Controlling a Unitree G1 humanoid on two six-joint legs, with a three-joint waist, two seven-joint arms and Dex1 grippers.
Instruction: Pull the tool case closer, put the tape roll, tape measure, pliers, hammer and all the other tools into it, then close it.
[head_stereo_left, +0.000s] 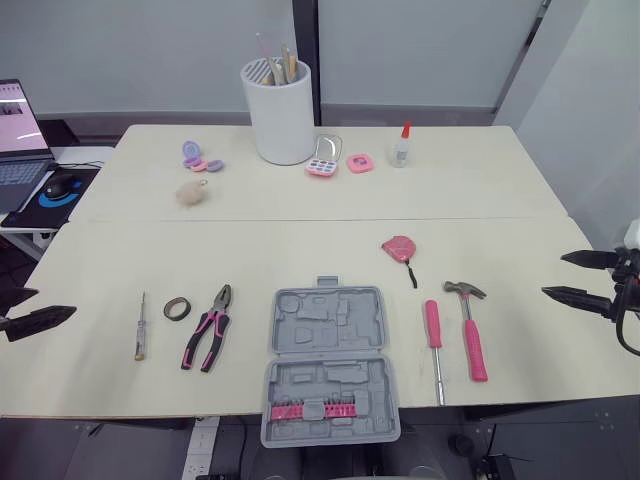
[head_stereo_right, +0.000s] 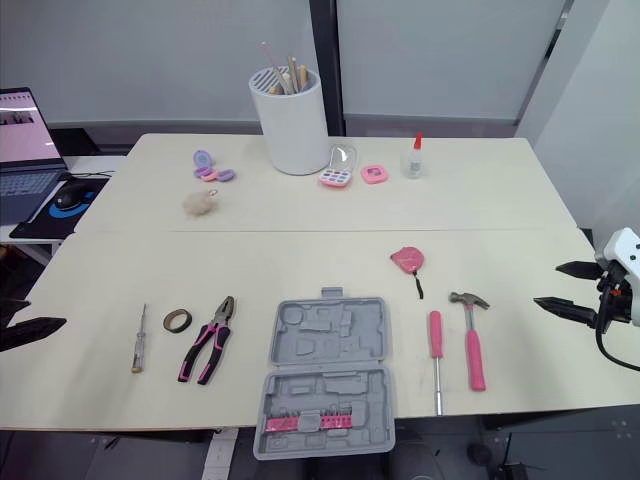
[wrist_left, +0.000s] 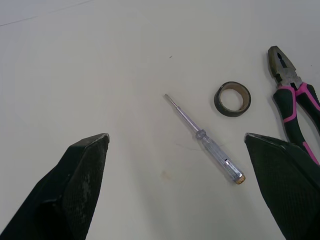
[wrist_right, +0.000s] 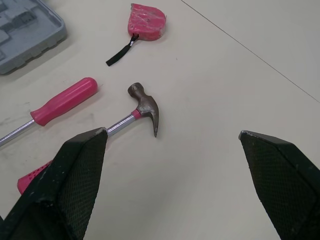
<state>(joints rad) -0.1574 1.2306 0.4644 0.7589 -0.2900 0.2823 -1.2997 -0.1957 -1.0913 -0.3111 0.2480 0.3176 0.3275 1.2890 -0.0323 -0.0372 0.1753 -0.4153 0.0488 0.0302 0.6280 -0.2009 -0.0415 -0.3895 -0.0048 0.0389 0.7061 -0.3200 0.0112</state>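
Tool case (head_stereo_left: 330, 335) lies open; left wrist view shows left claw (wrist_left: 175, 136) spread.

Along the far side of my tabletop (head_stereo_left: 480, 190) stands a white pot (head_stereo_left: 283, 115) of sticks. To its right lie a small palette (head_stereo_left: 323, 164), a pink square case (head_stereo_left: 360, 163) and a glue bottle (head_stereo_left: 402, 148). To its left I see purple discs (head_stereo_left: 198, 157) and a fluffy ball (head_stereo_left: 192, 192). Off the tabletop's left end are a laptop (head_stereo_left: 20, 135) and a mouse (head_stereo_left: 62, 185).

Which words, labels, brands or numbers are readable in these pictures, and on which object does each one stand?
No text can be read with certainty.
On the laptop screen: some content shows, but it is too small to read.
On the glue bottle: any label is too small to read.
On the tape measure: no legible marking shows on its pink body.
On the tool case: no lettering is visible.
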